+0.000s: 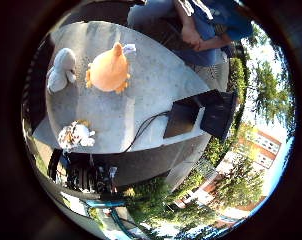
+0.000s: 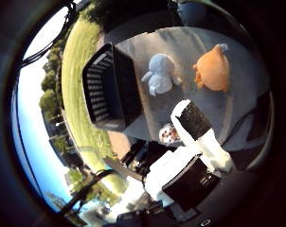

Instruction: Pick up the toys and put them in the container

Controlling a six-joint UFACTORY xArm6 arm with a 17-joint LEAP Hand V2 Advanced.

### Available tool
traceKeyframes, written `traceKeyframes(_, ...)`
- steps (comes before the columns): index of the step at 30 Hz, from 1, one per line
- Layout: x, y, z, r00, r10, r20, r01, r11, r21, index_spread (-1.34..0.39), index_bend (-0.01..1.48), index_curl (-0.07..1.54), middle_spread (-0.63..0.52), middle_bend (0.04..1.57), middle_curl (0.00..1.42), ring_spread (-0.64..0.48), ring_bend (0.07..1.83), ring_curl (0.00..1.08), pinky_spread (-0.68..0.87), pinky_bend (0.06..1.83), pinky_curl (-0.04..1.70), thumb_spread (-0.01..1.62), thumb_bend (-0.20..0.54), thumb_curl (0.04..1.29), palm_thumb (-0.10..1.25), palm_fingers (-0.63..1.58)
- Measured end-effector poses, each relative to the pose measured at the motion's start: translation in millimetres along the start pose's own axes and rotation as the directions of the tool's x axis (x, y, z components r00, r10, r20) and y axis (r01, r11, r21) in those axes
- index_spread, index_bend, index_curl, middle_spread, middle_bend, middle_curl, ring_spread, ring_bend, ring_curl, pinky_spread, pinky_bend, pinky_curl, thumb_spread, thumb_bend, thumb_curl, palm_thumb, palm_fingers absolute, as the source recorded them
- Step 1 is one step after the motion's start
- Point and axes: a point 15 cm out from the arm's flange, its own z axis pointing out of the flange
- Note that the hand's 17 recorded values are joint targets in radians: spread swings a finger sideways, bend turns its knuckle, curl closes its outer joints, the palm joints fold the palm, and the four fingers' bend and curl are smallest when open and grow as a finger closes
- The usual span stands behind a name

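An orange plush toy [image 1: 111, 70] lies on the grey table [image 1: 151, 95], with a grey and white plush toy [image 1: 61, 72] beside it. A small white and brown plush toy [image 1: 76, 133] lies near the table's edge. The thumb side palm view shows a black slatted container [image 2: 110, 90] standing on the table next to the grey toy. My right hand [image 2: 195, 142] is well above the table; a white finger with a black tip [image 2: 190, 118] reaches out straight, over the small toy. None of the toys is in the hand.
A black box [image 1: 206, 110] with a cable stands on the table away from the toys. Grass, trees and a building lie beyond the table's edges.
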Motion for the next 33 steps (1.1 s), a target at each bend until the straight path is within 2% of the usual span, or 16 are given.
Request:
traceKeyframes(4, 10, 6, 50, 0.998, -0.037, -0.042, 0.034, 0.997, -0.069, -0.18, 0.14, 0.28, 0.05, 0.17, 0.31, 0.27, 0.28, 0.34, 0.41, 0.34, 0.30, 1.20, -0.037, 0.35, 0.57, 0.08)
traceKeyframes(13, 10, -4, 119, 0.993, -0.092, -0.074, 0.086, 0.993, -0.077, -0.15, 0.14, 0.24, 0.08, 0.18, 0.32, 0.29, 0.34, 0.35, 0.43, 0.43, 0.31, 1.14, -0.034, 0.32, 0.53, 0.14)
traceKeyframes(19, 7, 0, 138, 0.985, -0.127, -0.116, 0.113, 0.986, -0.124, -0.08, 0.16, 0.24, 0.05, 0.18, 0.32, 0.30, 0.43, 0.35, 0.46, 0.51, 0.31, 1.12, -0.027, 0.31, 0.54, 0.34)
traceKeyframes(21, 11, 2, 143, 0.980, -0.138, -0.142, 0.118, 0.983, -0.141, -0.08, 0.18, 0.24, 0.00, 0.22, 0.33, 0.30, 0.50, 0.36, 0.47, 0.54, 0.30, 1.11, -0.023, 0.32, 0.56, 0.52)
traceKeyframes(25, 9, 1, 150, 0.975, -0.154, -0.161, 0.130, 0.980, -0.150, -0.20, 0.14, 0.22, -0.07, 0.42, 0.41, 0.22, 0.74, 0.43, 0.46, 0.70, 0.35, 1.10, -0.002, 0.34, 0.66, 1.03)
traceKeyframes(27, 9, 0, 149, 0.975, -0.154, -0.162, 0.131, 0.980, -0.148, -0.26, 0.09, 0.19, -0.09, 0.59, 0.50, 0.17, 0.96, 0.53, 0.45, 0.73, 0.40, 1.10, 0.018, 0.38, 0.75, 1.05)
traceKeyframes(30, 12, -9, 148, 0.972, -0.160, -0.170, 0.143, 0.983, -0.113, -0.34, 0.11, 0.14, -0.14, 0.76, 0.61, 0.10, 1.13, 0.63, 0.44, 0.82, 0.48, 1.08, 0.032, 0.41, 0.85, 1.00)
traceKeyframes(33, 22, -22, 143, 0.970, -0.156, -0.185, 0.151, 0.988, -0.043, -0.45, 0.21, 0.09, -0.18, 0.89, 0.70, 0.03, 1.21, 0.69, 0.42, 1.02, 0.58, 1.05, 0.030, 0.46, 0.94, 1.08)
